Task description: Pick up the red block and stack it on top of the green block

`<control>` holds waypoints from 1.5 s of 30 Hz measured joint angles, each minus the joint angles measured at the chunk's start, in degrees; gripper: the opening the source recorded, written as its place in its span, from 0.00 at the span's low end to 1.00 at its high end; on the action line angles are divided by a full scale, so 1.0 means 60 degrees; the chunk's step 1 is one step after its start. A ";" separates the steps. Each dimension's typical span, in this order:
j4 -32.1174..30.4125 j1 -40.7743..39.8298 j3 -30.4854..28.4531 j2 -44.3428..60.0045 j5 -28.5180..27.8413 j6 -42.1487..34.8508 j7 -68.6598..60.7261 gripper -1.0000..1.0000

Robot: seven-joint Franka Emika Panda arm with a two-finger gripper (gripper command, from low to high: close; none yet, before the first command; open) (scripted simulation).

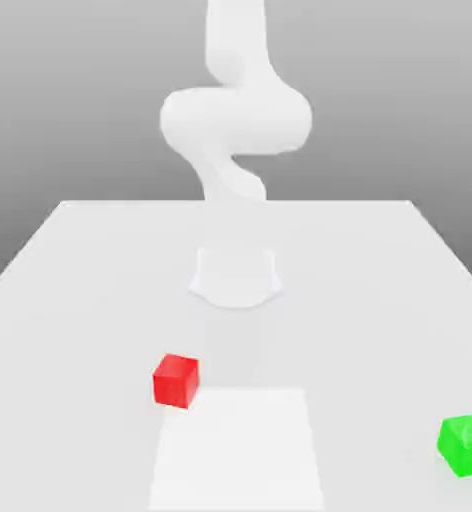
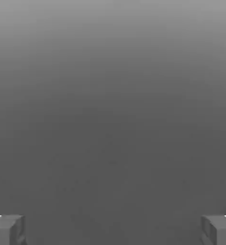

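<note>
Red block [image 1: 175,381] and green block [image 1: 466,444] sit well apart; gripper [image 2: 113,229] spread wide.

A wide, pale grey table [image 1: 70,270] is seen under soft, even light, with a brighter square patch [image 1: 240,450] marked on its near part. Behind it, a plain grey backdrop [image 1: 70,100] is shown, shaded from dark to lighter.
</note>
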 joint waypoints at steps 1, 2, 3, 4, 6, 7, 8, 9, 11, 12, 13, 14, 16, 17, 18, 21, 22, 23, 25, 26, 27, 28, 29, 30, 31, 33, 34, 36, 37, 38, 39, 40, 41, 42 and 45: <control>-0.0312 -0.0089 -0.0005 0.0276 -0.0057 0.0231 0.0050 0.50; -0.0619 -0.0177 -0.0016 0.0548 -0.0110 0.0458 0.0098 0.50; -0.0923 -0.0275 -0.0024 0.0819 -0.0150 0.0678 0.0139 0.50; -0.1228 -0.0362 -0.0047 0.1087 -0.0198 0.0901 0.0182 0.50; -0.1840 -0.0536 -0.0110 0.1619 -0.0283 0.1345 0.0263 0.50; -0.2149 -0.0623 -0.0148 0.1885 -0.0320 0.1566 0.0300 0.50; -0.2462 -0.0711 -0.0191 0.2153 -0.0353 0.1790 0.0335 0.50; -0.2778 -0.0793 -0.0244 0.2425 -0.0388 0.2009 0.0369 0.50; -0.3432 -0.0969 -0.0355 0.2986 -0.0431 0.2474 0.0424 0.50; -0.3770 -0.1054 -0.0422 0.3280 -0.0446 0.2716 0.0447 0.50; -0.4118 -0.1137 -0.0495 0.3588 -0.0452 0.2967 0.0464 0.50; -0.4476 -0.1217 -0.0577 0.3914 -0.0447 0.3230 0.0472 0.50; -0.5094 -0.1359 -0.0750 0.4814 -0.0392 0.3932 0.0445 0.50; -0.5288 -0.1399 -0.0834 0.5464 -0.0314 0.4428 0.0391 0.50; -0.5397 -0.1435 -0.0868 0.6207 -0.0146 0.4994 0.0275 0.50; -0.5390 -0.1579 -0.0686 0.7592 0.0339 0.6118 -0.0061 0.50; -0.5353 -0.1735 -0.0517 0.7961 0.0415 0.6428 -0.0115 0.50; -0.5313 -0.1882 -0.0352 0.8318 0.0513 0.6736 -0.0194 0.50; -0.5281 -0.2004 -0.0226 0.8603 0.0552 0.6982 -0.0231 0.00; -0.5281 -0.2006 -0.0225 0.8603 0.0548 0.6982 -0.0228 0.00; -0.5281 -0.2011 -0.0225 0.8603 0.0542 0.6982 -0.0222 0.00; -0.5280 -0.2013 -0.0224 0.8603 0.0534 0.6982 -0.0214 0.00; -0.5280 -0.2016 -0.0223 0.8602 0.0526 0.6982 -0.0205 0.00; -0.5262 -0.2069 -0.0163 0.8744 0.0559 0.7101 -0.0236 0.00; -0.5276 -0.2051 -0.0189 0.8644 0.0536 0.7016 -0.0214 0.00; -0.5343 -0.1967 -0.0309 0.8139 0.0365 0.6581 -0.0079 0.00; -0.5385 -0.1955 -0.0347 0.7825 0.0260 0.6311 -0.0002 0.00; -0.5478 -0.2014 -0.0334 0.7160 0.0099 0.5740 0.0110 0.00; -0.5526 -0.2014 -0.0349 0.6822 0.0051 0.5449 0.0139 0.00; -0.5576 -0.2028 -0.0349 0.6484 0.0019 0.5159 0.0155 0.00; -0.5627 -0.2037 -0.0349 0.6147 -0.0003 0.4871 0.0163 0.00; -0.5464 -0.1871 -0.0217 0.6099 0.0032 0.4647 0.0160 0.00; -0.5223 -0.1650 -0.0033 0.6159 0.0077 0.4453 0.0162 0.00; -0.4924 -0.1396 0.0197 0.6292 0.0111 0.4269 0.0172 0.00; -0.3927 -0.0153 0.0829 0.6824 0.0090 0.3758 0.0291 0.00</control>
